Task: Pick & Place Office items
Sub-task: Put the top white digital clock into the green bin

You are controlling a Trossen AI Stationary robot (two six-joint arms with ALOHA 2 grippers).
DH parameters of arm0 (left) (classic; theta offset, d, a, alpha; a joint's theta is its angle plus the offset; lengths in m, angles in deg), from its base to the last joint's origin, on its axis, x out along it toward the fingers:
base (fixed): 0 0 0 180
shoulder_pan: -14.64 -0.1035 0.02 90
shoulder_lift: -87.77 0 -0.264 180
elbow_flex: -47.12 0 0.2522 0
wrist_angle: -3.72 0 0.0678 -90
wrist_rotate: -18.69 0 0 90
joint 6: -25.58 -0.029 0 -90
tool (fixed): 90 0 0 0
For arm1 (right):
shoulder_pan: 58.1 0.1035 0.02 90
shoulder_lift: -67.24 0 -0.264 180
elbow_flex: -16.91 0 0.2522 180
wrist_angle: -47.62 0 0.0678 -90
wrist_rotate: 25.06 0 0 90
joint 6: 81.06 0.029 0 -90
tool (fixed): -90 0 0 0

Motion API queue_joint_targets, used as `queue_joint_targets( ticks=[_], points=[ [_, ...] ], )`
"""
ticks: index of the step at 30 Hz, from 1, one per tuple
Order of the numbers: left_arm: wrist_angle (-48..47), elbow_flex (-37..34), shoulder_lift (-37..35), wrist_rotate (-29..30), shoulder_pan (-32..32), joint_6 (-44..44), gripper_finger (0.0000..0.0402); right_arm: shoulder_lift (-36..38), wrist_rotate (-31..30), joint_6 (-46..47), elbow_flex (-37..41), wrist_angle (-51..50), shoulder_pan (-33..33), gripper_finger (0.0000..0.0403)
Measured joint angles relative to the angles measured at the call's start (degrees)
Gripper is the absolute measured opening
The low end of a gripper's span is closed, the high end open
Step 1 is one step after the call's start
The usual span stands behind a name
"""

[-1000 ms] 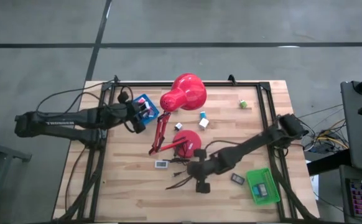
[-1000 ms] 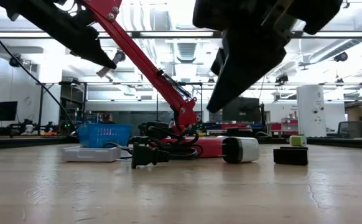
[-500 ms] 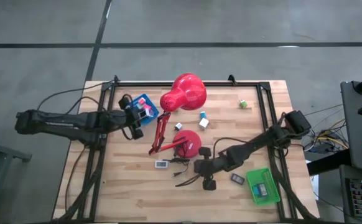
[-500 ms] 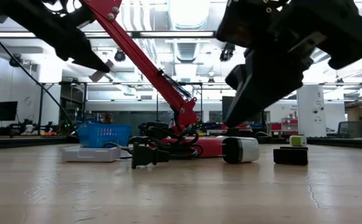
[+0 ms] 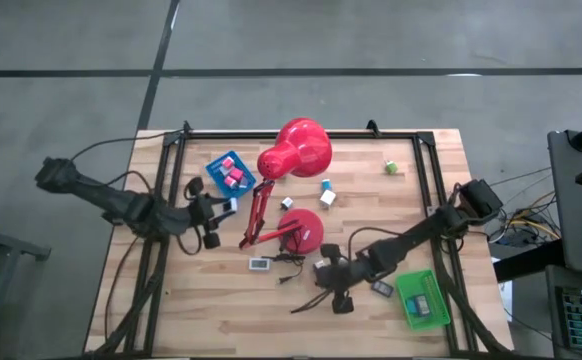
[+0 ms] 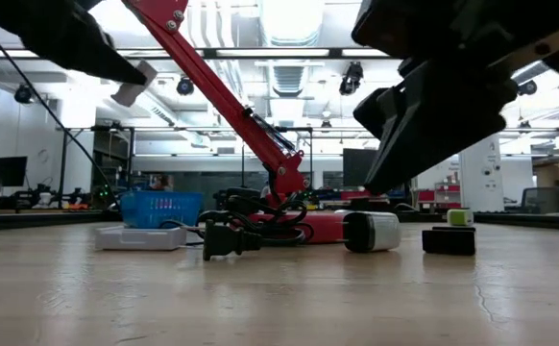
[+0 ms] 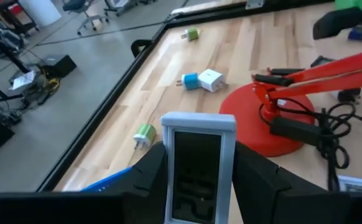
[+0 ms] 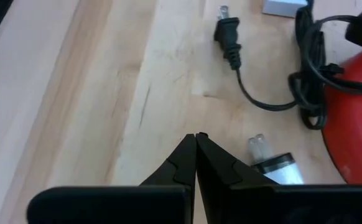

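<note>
Since a second earlier, my left gripper [image 5: 214, 212] swung from the blue tray [image 5: 228, 171] toward the front of the table, clamping a white-framed flat rectangle [image 7: 197, 168] for transport; the right gripper [image 8: 195, 155] hovered shut and empty beside the lamp's base [image 5: 305, 229].

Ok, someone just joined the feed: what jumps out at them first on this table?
The big red desk lamp dominates the middle of the table, its round base nearer the front and its black cord and plug trailing beside it. The left claw holds a flat white rectangle with a dark screen up above the table's left side. The right claw, shut and empty, hangs low over the wood near the plug.
</note>
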Motion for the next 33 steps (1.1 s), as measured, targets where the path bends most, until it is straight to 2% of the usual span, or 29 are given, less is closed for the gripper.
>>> queue_joint_targets(
  ticks=[5, 11, 15, 19, 25, 33],
  points=[
    [-3.97, 0.0, 0.11, 6.08, 7.08, 8.71, 0.0135, 0.0, 0.02, 0.02, 0.0, -0.07, 1.18, 0.0008],
    [-4.22, -0.51, 3.63, 5.48, 15.32, 13.39, 0.0135, 0.0, 0.04, 0.31, 0.0, 0.64, 3.01, 0.0008],
    [-0.87, -0.85, 7.7, 4.6, 20.87, 14.9, 0.0135, 0.0, 0.09, -0.6, 0.0, 2.83, 4.12, 0.0008],
    [8.95, -0.85, 13.05, 3.98, 25.4, 13.77, 0.0135, 0.0, 0.24, -2.95, 0.0, 7.63, 4.9, 0.0008],
    [23.27, 0.16, 21.78, 3.05, 27.68, 8.38, 0.0135, 0.0, 0.22, -7.37, 0.0, 15.88, 5.47, 0.0008],
    [24.13, 5.2, 29.94, 2.05, 27.76, 7.19, 0.0135, 0.0, 0.17, -13.54, -0.02, 23.73, 5.49, 0.0008]
  ],
)
